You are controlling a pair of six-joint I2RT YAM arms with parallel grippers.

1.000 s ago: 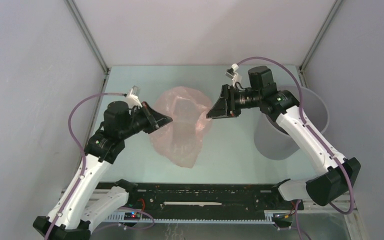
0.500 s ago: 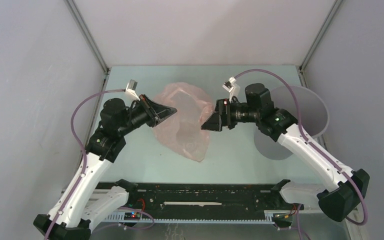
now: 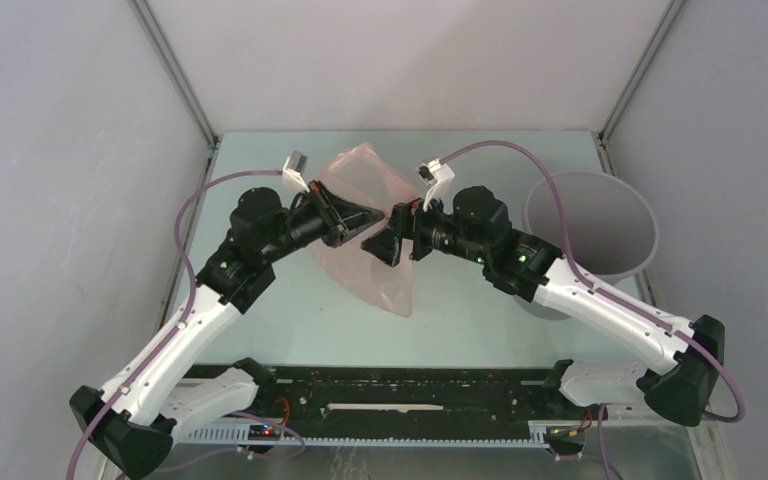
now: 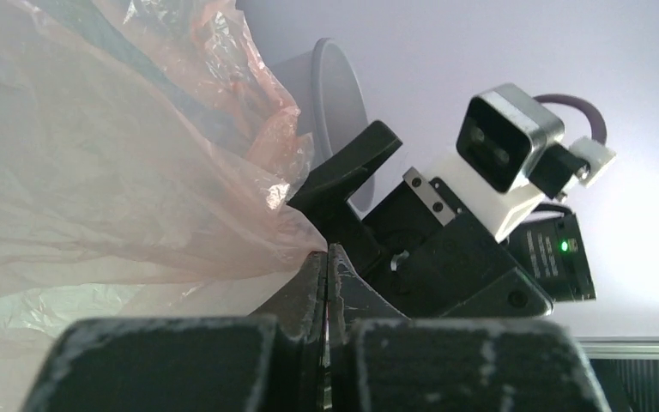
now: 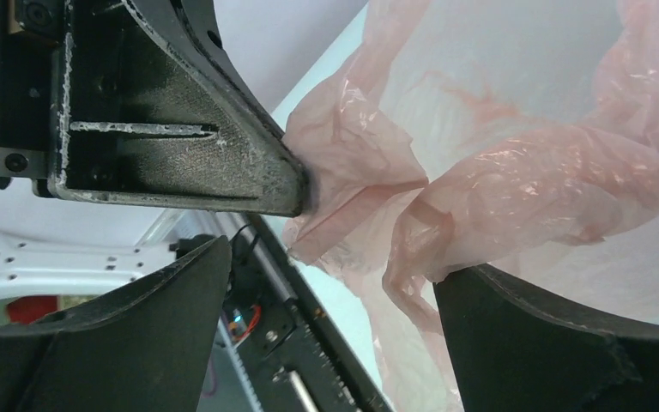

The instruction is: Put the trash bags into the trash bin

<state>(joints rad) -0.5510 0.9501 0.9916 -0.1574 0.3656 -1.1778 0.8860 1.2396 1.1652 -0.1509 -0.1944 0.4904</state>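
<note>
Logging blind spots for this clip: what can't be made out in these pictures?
Top view: the left end effector and right end effector cover where the bag is pinched.
Top view: the right arm crosses the bin, hiding its near side and base.
Left wrist view: the bag and right end effector hide most of the bin.
All views: crumpled film hides where the bag's mouth is.

trash bag (image 3: 368,282): pale-pink, crumpled, pinched up mid-table | trash bin (image 3: 590,230): grey, upright, right

Left gripper (image 4: 326,257) jaws pinched on pale-pink trash bag (image 4: 94,172), grey trash bin (image 4: 336,94) behind
</note>
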